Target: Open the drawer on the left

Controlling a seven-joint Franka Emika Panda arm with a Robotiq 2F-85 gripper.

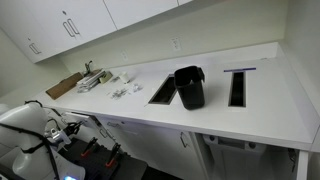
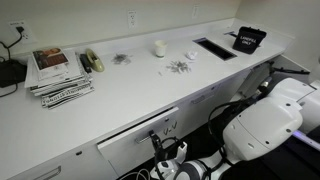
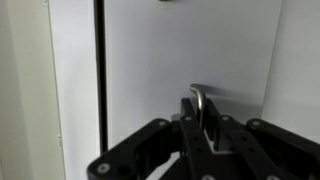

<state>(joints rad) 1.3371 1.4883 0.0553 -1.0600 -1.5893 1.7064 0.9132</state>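
Where gripper (image 3: 200, 120) nears drawer (image 3: 150, 60), a metal handle (image 3: 199, 92) curves

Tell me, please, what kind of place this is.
Probably an office or lab workroom: a long white countertop, white wall cabinets above it, and a stack of papers lying on it.

In an exterior view, a black bin (image 1: 190, 87) stands on the white countertop (image 1: 270, 105), with one rectangular cut-out (image 1: 163, 92) at its nine o'clock and another cut-out (image 1: 238, 87) at its three. A brown board (image 1: 63, 86) lies farther off at nine. In an exterior view, a small white cup (image 2: 159, 47) sits at two o'clock from a stack of magazines (image 2: 58, 72).
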